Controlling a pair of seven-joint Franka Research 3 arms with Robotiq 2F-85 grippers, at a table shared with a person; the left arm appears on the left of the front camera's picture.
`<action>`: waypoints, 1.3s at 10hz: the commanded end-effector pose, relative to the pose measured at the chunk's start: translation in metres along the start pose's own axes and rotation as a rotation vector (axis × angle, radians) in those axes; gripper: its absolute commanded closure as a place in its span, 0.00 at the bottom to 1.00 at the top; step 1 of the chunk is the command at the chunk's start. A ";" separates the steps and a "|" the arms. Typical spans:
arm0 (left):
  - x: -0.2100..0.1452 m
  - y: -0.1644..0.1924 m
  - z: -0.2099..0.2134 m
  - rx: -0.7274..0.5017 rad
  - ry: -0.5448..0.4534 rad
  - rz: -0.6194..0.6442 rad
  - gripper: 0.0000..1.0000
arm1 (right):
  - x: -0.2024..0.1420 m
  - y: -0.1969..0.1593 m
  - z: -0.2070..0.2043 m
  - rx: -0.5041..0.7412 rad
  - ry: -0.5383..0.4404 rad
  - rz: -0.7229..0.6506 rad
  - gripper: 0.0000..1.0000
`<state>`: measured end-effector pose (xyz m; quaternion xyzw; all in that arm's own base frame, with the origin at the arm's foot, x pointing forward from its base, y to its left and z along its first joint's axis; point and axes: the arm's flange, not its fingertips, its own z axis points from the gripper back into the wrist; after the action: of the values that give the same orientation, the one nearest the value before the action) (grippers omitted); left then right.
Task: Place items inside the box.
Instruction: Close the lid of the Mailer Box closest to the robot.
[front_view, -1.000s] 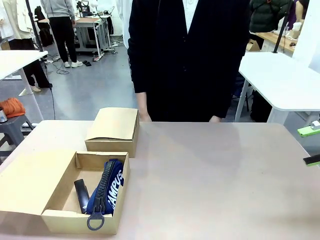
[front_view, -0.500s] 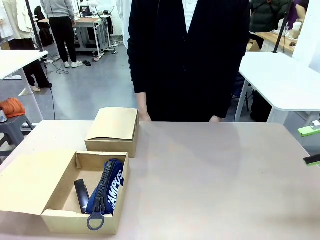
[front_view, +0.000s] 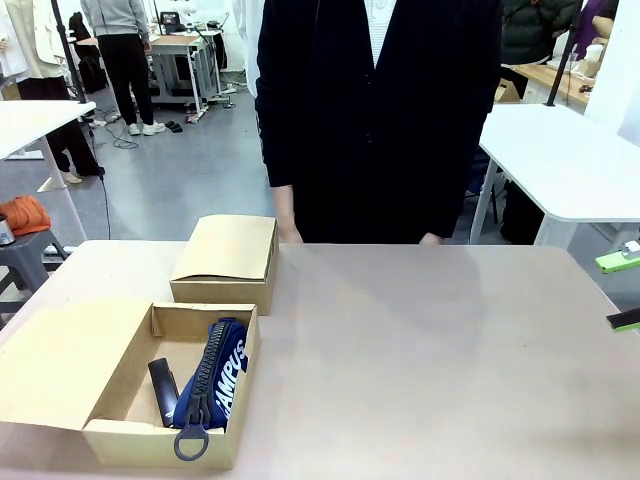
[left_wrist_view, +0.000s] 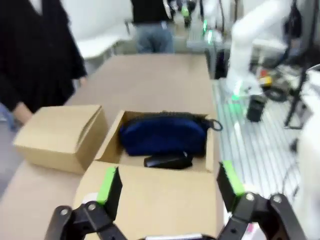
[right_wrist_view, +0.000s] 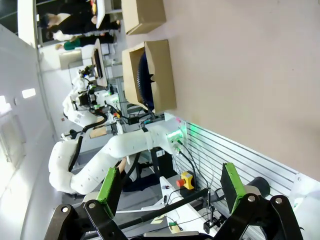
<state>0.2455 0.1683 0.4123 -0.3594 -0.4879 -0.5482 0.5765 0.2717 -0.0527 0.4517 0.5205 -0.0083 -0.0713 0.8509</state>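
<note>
Closed cardboard box (front_view: 226, 262) on the worktop (front_view: 430, 350); person in dark clothing (front_view: 378, 110) standing at the far edge

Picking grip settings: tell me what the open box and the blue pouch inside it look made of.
Open box: plain brown cardboard, matte, with folded flaps and raw cut edges. Blue pouch: seemingly soft woven fabric, navy with white printed lettering and a chunky dark zipper ending in a ring pull; its slumped shape suggests cloth, though the exact fibre can't be told.
</note>
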 end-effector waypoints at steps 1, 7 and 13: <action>-0.058 -0.068 -0.086 0.172 -0.033 -0.698 0.04 | 0.001 0.002 0.000 0.025 0.000 0.025 0.00; -0.031 0.030 0.009 0.019 0.012 -0.146 0.04 | 0.001 0.002 0.000 0.025 0.000 0.025 0.00; -0.150 0.082 0.012 0.170 0.428 -0.119 0.04 | 0.001 0.002 0.000 0.025 0.000 0.025 0.00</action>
<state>0.3380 0.2275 0.3317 -0.2057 -0.4228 -0.5822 0.6633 0.2720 -0.0525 0.4517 0.5203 -0.0079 -0.0710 0.8510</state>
